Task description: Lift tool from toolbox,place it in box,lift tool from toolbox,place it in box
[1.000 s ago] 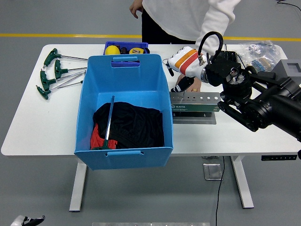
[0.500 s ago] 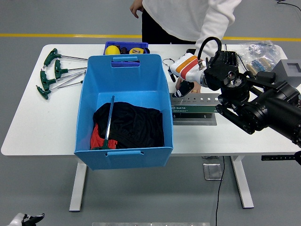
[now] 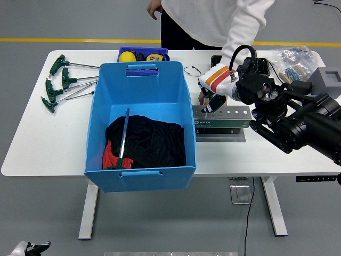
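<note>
Right hand, white with orange and red bands at the wrist, sits over the left end of the toolbox, fingers curled downward around a small dark tool whose thin tip points down at the holed top of the rack; the grip looks closed on the tool but the fingertips are partly hidden, so contact is not fully clear. The black right arm comes in from the right edge across the surface. The toolbox is a grey-green metal rack with a row of holes along its top, lying just right of the blue box and touching or nearly touching its right wall. So the tool is directly under the hand, above the rack, not in the box. Inside the box: a black cloth with a bit of red showing at its lower left, and one green T-handle wrench lying on it, handle toward the near wall. Left of the box, four more green T-handle wrenches lie on the surface. Behind the box, a small blue tray holds yellow items. A person in a white top stands at the far side, one sleeve reaching down just behind the robot hand. Clear bags and a grey case sit at far right.
</note>
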